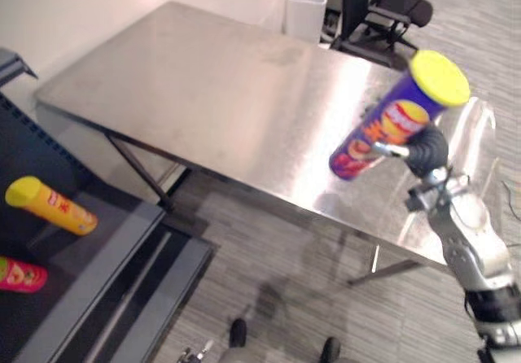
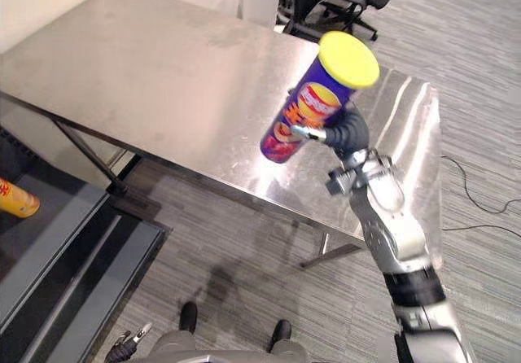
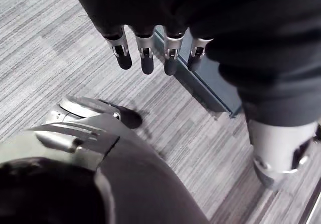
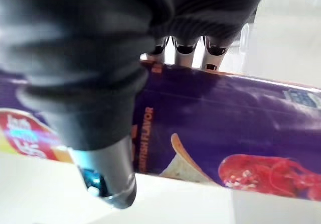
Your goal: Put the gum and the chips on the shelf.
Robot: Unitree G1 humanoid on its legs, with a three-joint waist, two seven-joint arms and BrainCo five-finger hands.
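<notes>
Over the near right part of the steel table [image 1: 203,94], the right hand [image 1: 423,151] is clamped on the chips can [image 1: 391,127].

1. Right hand: in the right wrist view the fingers [image 4: 185,45] curl round the far side of the chips can and the thumb [image 4: 108,184] crosses the near side, so the can body is pinched between them. The grip sits near the middle of the can's length.

2. Chips can: a purple tube with a yellow lid [image 1: 440,76]. It is tilted, with the lid end higher and toward the robot's right and the base end lower and toward its left. The can lies just to the left of the hand's dark ribbed cover, with most of the tube standing clear of the hand on both sides. Whether the base touches the table top cannot be determined.

3. Left hand [image 3: 146,53]: fingers straight and apart, holding nothing, hanging over the grey striped floor [image 3: 60,48].

4. Shelf [image 1: 98,257]: a dark unit at the lower left of the head views, well apart from the chips can. A yellow can [image 1: 53,206] stands upright on the shelf, and a pink can [image 1: 20,275] is nearer the robot, beside it.

5. Background: a white bin [image 1: 306,11] and a black chair [image 1: 391,9] stand beyond the far edge of the table.
</notes>
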